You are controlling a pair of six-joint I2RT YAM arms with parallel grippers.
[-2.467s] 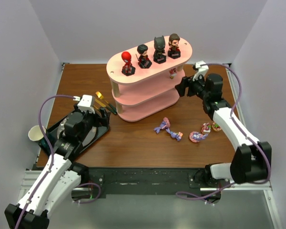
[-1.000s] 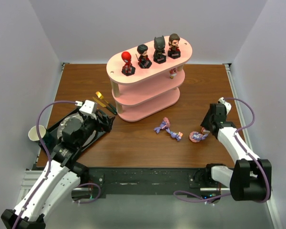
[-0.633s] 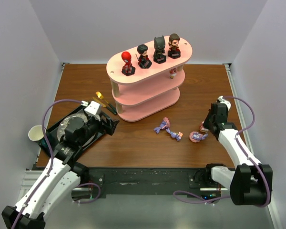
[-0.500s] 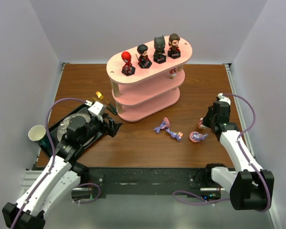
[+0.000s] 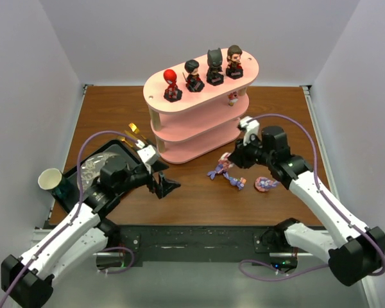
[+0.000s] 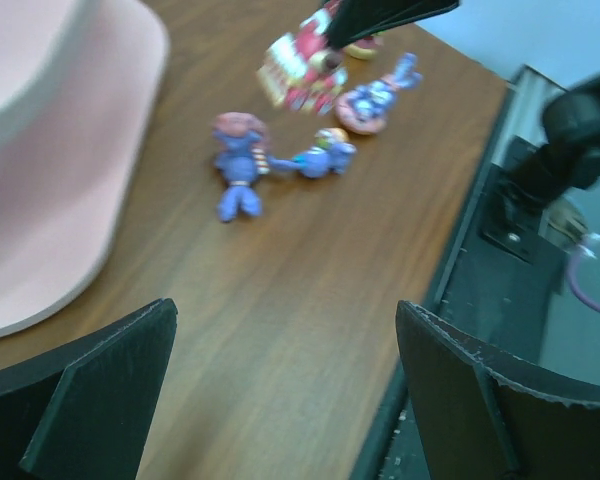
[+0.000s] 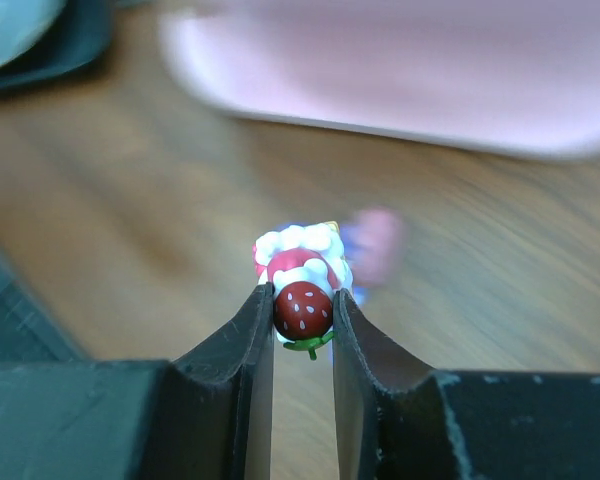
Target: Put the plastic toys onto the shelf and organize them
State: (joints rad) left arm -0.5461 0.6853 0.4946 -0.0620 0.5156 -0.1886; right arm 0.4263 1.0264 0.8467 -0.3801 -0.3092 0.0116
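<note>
The pale pink shelf [image 5: 199,109] stands at mid-table with four big-headed figures [image 5: 202,70] in a row on its top board and one small toy [image 5: 232,97] on the middle tier. My right gripper [image 5: 235,158] hovers just off the shelf's lower right, shut on a strawberry-topped red and white toy [image 7: 302,290], also seen in the left wrist view [image 6: 300,75]. A purple pony [image 5: 217,170], a small blue figure [image 5: 236,182] and a pink-purple curled toy [image 5: 266,184] lie on the wood. My left gripper [image 5: 167,187] stands open and empty over bare wood left of them.
A black tray [image 5: 83,173] with a silvery plate sits at the left, a paper cup [image 5: 48,179] beside it. Gold and dark cutlery [image 5: 138,136] lies between the tray and the shelf. The table's front edge [image 6: 480,230] runs in front of the loose toys.
My right gripper closed on the strawberry toy at the right of the table and carried it left toward the shelf. My left arm swung from the tray out over the table.
</note>
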